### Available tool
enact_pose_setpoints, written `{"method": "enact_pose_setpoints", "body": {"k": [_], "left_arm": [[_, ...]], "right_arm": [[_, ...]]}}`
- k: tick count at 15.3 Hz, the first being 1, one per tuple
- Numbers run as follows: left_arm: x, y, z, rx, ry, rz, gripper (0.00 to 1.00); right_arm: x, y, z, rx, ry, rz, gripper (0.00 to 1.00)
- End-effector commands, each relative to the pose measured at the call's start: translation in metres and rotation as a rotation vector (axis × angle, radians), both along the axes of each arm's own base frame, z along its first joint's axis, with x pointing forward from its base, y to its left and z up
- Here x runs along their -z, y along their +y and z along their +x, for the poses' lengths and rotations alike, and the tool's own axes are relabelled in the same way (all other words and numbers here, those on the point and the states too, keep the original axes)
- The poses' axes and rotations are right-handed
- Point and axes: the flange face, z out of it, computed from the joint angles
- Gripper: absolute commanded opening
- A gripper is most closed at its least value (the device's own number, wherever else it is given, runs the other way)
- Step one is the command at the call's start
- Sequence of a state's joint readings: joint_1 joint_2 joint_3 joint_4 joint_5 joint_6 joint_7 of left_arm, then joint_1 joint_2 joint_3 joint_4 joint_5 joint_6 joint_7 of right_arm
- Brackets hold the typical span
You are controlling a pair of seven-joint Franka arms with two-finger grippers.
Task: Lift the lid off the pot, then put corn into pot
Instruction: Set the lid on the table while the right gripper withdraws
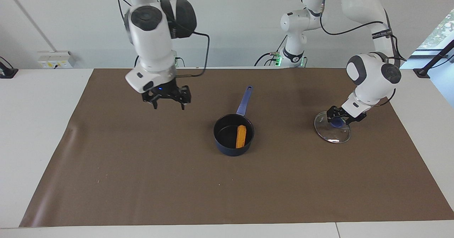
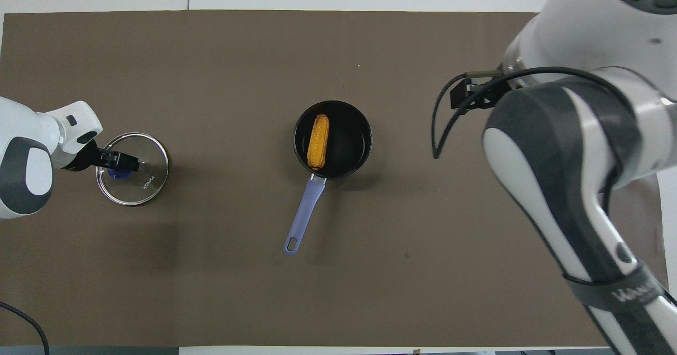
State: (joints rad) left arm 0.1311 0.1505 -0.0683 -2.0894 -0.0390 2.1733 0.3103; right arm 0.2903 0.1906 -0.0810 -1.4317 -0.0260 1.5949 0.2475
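The navy pot (image 1: 228,149) stands uncovered at the middle of the mat, its light blue handle (image 1: 245,100) pointing toward the robots. The yellow-orange corn (image 1: 241,136) lies inside the pot, also seen in the overhead view (image 2: 318,141) within the pot (image 2: 349,148). The glass lid (image 1: 333,133) lies flat on the mat toward the left arm's end. My left gripper (image 1: 337,119) is low, right at the lid's blue knob (image 2: 119,173). My right gripper (image 1: 169,105) is open and empty, raised over the mat toward the right arm's end.
A brown mat (image 1: 142,181) covers most of the white table. The right arm's big links (image 2: 571,148) fill one side of the overhead view. Sockets and cables sit at the wall edge by the arm bases.
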Motion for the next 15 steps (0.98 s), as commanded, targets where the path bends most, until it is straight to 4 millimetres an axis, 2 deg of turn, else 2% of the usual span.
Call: {"method": "enact_pose_setpoints", "body": {"k": [1,4,6,7,8,9,11,13,15], "left_arm": [[-0.020,0.006,0.001,-0.001,-0.044,-0.001,1.00],[-0.061,-0.001,0.021,-0.012,-0.077,0.000,1.00],[-0.102,-0.010,0.035,-0.084,-0.068,0.001,1.00],[-0.124,-0.021,0.039,-0.103,-0.062,0.000,1.00],[-0.144,-0.029,0.040,-0.119,-0.052,0.001,1.00],[-0.163,-0.038,0.037,-0.127,-0.046,0.018,1.00],[-0.197,-0.045,0.020,-0.133,-0.041,0.046,1.00],[-0.221,-0.058,-0.002,-0.123,-0.017,0.054,1.00],[-0.236,-0.061,-0.024,-0.126,-0.001,0.059,1.00]], "right_arm": [[-0.026,-0.053,-0.029,-0.005,0.054,-0.002,1.00],[-0.035,-0.112,-0.042,-0.043,0.069,0.012,1.00],[-0.042,-0.146,-0.048,-0.051,0.075,0.025,1.00],[-0.048,-0.155,-0.052,-0.061,0.071,0.032,1.00],[-0.057,-0.152,-0.061,-0.072,0.064,0.035,1.00],[-0.050,-0.149,-0.059,-0.074,0.070,0.035,1.00],[-0.051,-0.150,-0.063,-0.076,0.065,0.034,1.00],[-0.048,-0.160,-0.075,-0.061,0.063,0.038,1.00],[-0.050,-0.176,-0.070,-0.034,0.026,0.021,1.00]]}}
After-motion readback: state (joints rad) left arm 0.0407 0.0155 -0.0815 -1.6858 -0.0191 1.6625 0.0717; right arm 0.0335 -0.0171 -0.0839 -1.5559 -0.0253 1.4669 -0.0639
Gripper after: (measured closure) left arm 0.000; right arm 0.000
